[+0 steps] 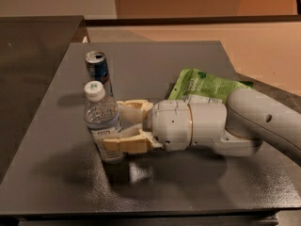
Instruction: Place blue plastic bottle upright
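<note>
The blue plastic bottle is clear with a white cap and a pale label. It stands upright at the left of the dark table. My gripper reaches in from the right at table height. Its two cream fingers sit on either side of the bottle's lower body, wide open. The bottle's base looks to be at the table surface, though the near finger covers part of it.
A slim blue-and-silver drink can stands upright just behind the bottle. A green snack bag lies behind my white arm. The table's left edge is close to the bottle.
</note>
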Tool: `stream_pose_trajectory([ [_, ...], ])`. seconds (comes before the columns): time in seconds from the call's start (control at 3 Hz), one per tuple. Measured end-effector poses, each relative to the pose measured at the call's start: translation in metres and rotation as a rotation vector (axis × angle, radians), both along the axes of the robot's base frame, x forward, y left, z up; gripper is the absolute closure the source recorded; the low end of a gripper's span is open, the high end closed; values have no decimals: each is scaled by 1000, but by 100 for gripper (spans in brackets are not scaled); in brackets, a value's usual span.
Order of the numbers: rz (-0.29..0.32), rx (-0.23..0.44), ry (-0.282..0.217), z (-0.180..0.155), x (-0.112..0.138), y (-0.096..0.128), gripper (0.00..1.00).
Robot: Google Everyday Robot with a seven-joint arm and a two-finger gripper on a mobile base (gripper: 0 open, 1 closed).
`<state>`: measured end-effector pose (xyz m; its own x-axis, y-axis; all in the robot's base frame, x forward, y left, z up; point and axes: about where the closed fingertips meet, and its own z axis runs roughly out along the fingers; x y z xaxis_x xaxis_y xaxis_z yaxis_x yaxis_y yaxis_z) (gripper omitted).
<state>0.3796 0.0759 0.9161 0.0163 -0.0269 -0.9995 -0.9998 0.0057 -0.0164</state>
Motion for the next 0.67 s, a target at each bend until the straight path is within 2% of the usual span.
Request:
stream_pose_trajectory([
  [0.33,4,-2,-2,1,-1,2,0],
  [0.67,4,-2,-2,1,-1,2,0],
])
